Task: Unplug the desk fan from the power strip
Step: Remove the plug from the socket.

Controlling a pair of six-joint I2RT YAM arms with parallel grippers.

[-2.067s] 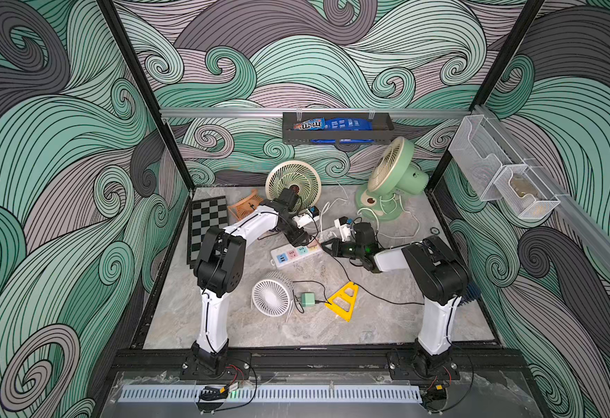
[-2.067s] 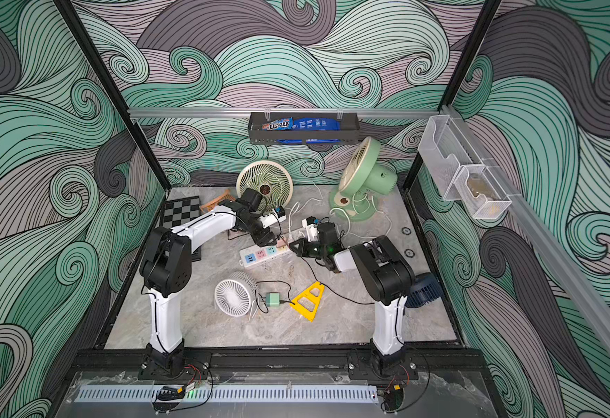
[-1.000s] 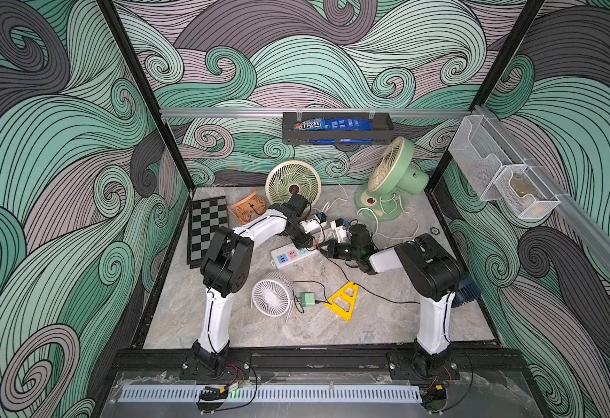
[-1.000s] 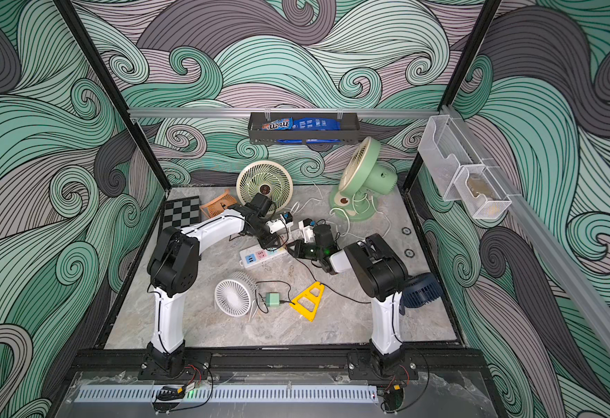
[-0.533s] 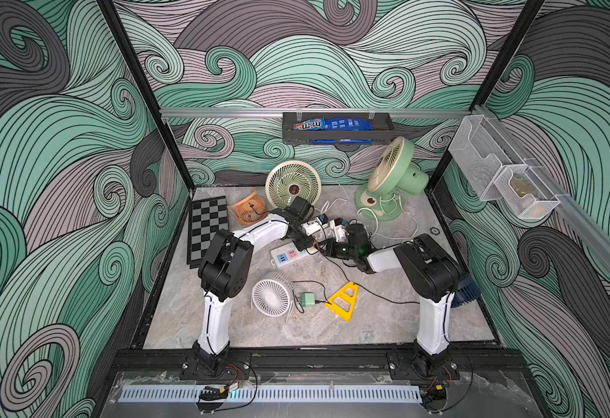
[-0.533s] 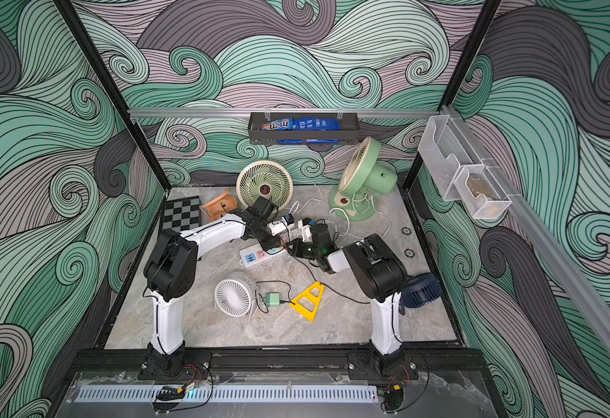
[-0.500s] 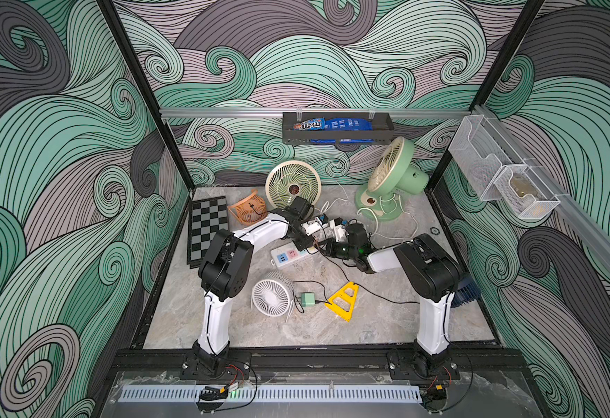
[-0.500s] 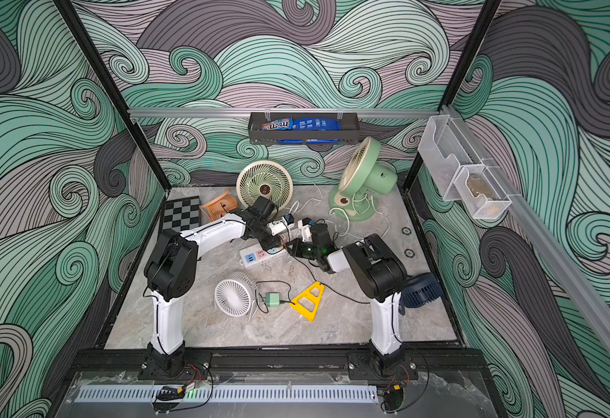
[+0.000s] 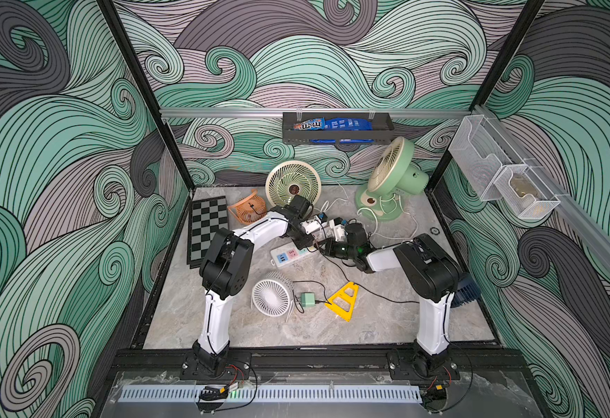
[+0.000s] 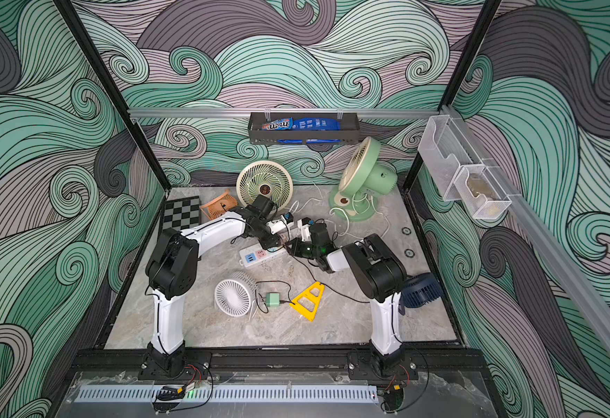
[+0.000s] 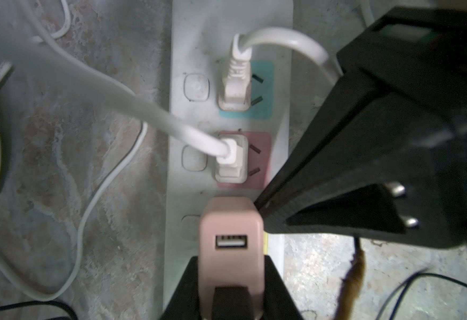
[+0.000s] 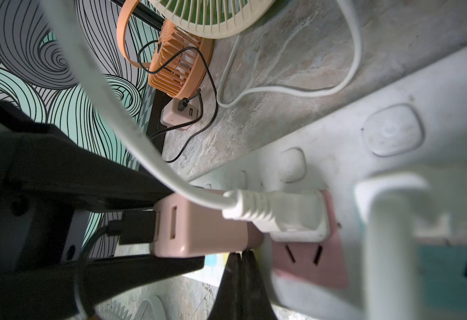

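The white power strip [image 9: 289, 255] [image 10: 258, 256] lies mid-table. In the left wrist view the power strip [image 11: 226, 27] carries two white plugs [image 11: 233, 83] in its teal and pink sockets. Beside them stands a pink USB adapter [image 11: 231, 221] [image 12: 199, 224], and my left gripper [image 11: 231, 266] [image 9: 305, 239] is shut on it. A black cable leaves the adapter. In both top views a black cable runs toward the dark blue desk fan [image 9: 467, 294] [image 10: 421, 291]. My right gripper [image 12: 239, 257] [image 9: 323, 246] is shut and empty, its tips resting on the strip next to the adapter.
A cream fan [image 9: 292, 182], a green fan [image 9: 392, 173] and an orange fan [image 9: 247, 211] stand behind the strip, with white cords trailing between them. In front lie a white fan [image 9: 271, 297], a green adapter [image 9: 308, 299] and a yellow triangle [image 9: 343, 300]. A chessboard [image 9: 206, 228] lies at the left.
Over two seconds my left gripper has moved right and down onto the adapter mid-strip, and the right gripper has edged left to meet it. The right jaws have closed a little further.
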